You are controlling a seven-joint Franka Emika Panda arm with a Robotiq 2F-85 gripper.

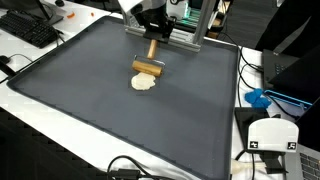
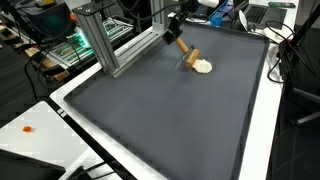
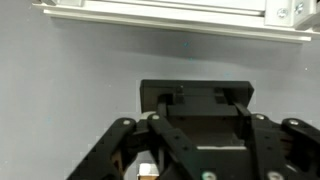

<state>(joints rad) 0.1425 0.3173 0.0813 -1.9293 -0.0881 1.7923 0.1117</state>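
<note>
Gripper (image 1: 152,37) is clamped on the handle end of the light wooden mallet-shaped tool (image 1: 148,62). The tool slants down to the dark grey bench (image 1: 90,110), its block head right against the pale flat round disc (image 1: 144,83).

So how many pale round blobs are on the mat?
1. The pale blob lies on the dark mat, right beside the head of the wooden tool in the pincer. None look hidden.

a lab: aluminium frame (image 2: 105,40), keyboard (image 1: 28,28), cables (image 1: 140,168).
</note>
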